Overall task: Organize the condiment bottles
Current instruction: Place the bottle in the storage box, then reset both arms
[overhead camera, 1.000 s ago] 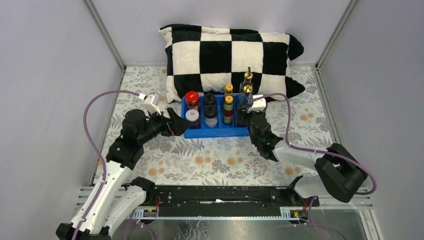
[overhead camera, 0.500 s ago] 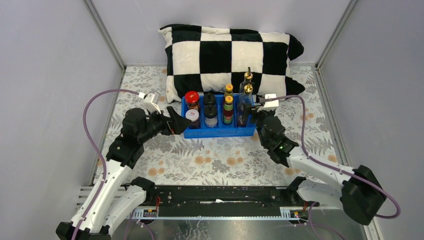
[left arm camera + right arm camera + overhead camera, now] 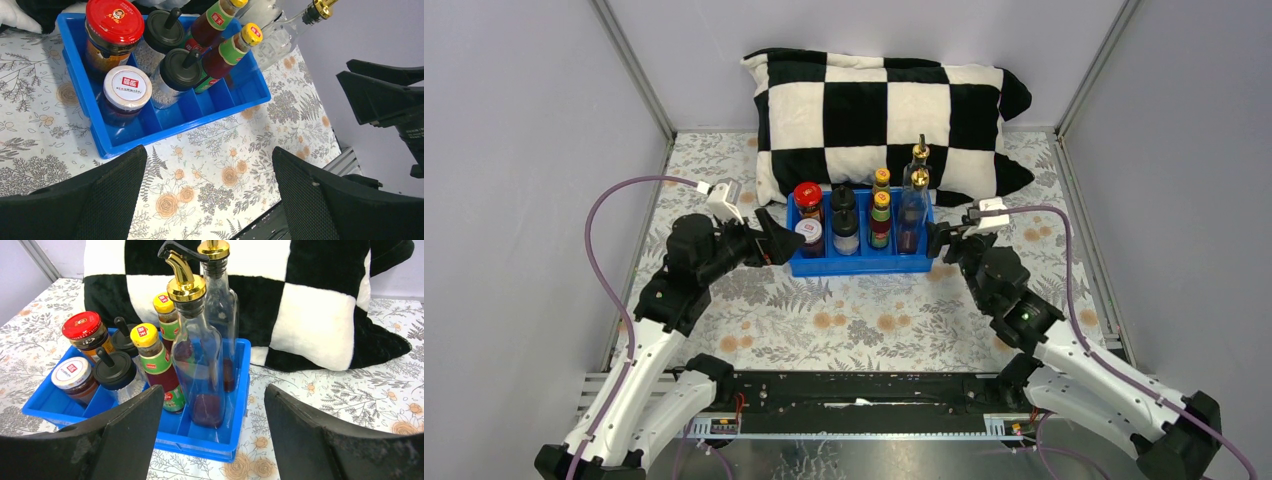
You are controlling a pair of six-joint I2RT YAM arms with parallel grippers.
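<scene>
table: floral-print cloth (image 3: pixel 864 320), and both arms reach out over it from the near edge
left gripper (image 3: pixel 774 242): fingers spread wide with nothing between them. It sits just off the left end of the tray and points at it. In the wrist view the tray is a bit ahead of the fingertips, not touching
right gripper (image 3: pixel 942 240): also wide open and holding nothing, parked just beside the right end of the tray
blue tray (image 3: pixel 200 445): plastic, split into four lanes, sits flat mid-table right in front of the pillow. All eight condiment bottles are inside it and upright
front row, left to right: white-lidded jar (image 3: pixel 72 372), black-capped clear jar (image 3: pixel 114 372), yellow-capped sauce bottle (image 3: pixel 155 365), gold-spouted glass bottle (image 3: pixel 200 370)
back row, left to right: red-lidded jar (image 3: pixel 82 327), second black-capped jar (image 3: pixel 124 337), second yellow-capped bottle (image 3: pixel 167 320), second gold-spouted bottle (image 3: pixel 222 305)
pairing: each lane holds two, one behind the other. The two jars share the left lane, and the glass bottles are in the right lane
checkered pillow (image 3: pixel 884 100): black and white, lying against the back wall just behind the tray
</scene>
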